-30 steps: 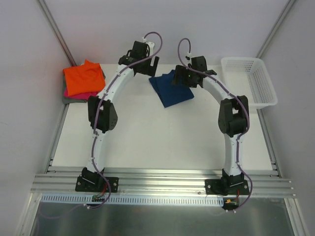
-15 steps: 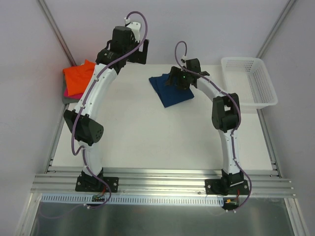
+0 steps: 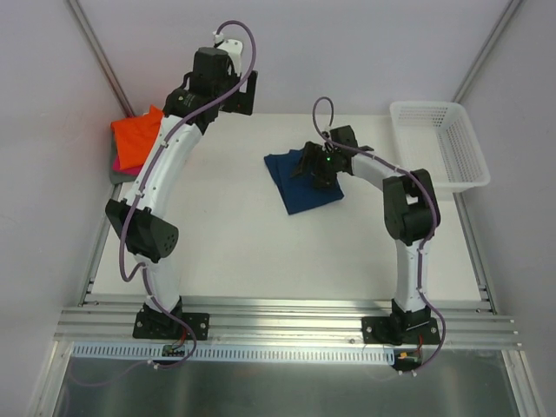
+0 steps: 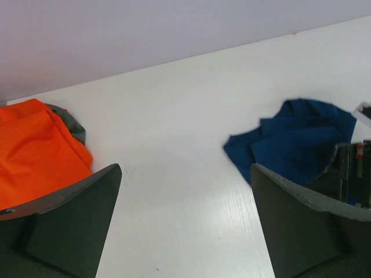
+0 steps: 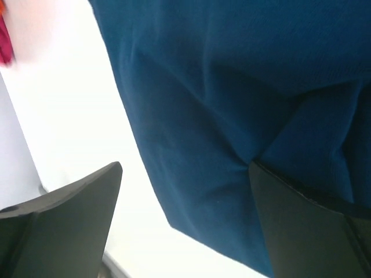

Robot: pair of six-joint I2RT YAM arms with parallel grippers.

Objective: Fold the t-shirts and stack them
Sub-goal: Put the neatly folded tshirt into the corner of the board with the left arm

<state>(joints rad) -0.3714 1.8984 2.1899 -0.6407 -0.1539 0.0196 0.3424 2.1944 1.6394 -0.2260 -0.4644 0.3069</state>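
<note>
A folded navy t-shirt (image 3: 295, 178) lies on the white table at the back centre; it also shows in the left wrist view (image 4: 290, 142) and fills the right wrist view (image 5: 232, 104). Its print is hidden. My right gripper (image 3: 320, 174) is open and pressed low on the shirt's right part, one finger (image 5: 313, 226) touching the cloth. An orange t-shirt (image 3: 135, 139) tops a stack with pink and grey ones at the far left, also seen in the left wrist view (image 4: 35, 150). My left gripper (image 3: 239, 91) is open and empty, raised high between the stack and the navy shirt.
A white lattice basket (image 3: 439, 143) stands at the back right edge of the table. A metal rail (image 3: 287, 321) runs along the near edge by the arm bases. Grey walls close in on the left, back and right.
My left arm has lifted and swung back and left, away from the navy shirt. My right gripper has moved down and forward onto the navy shirt, which has shifted slightly toward the front.
</note>
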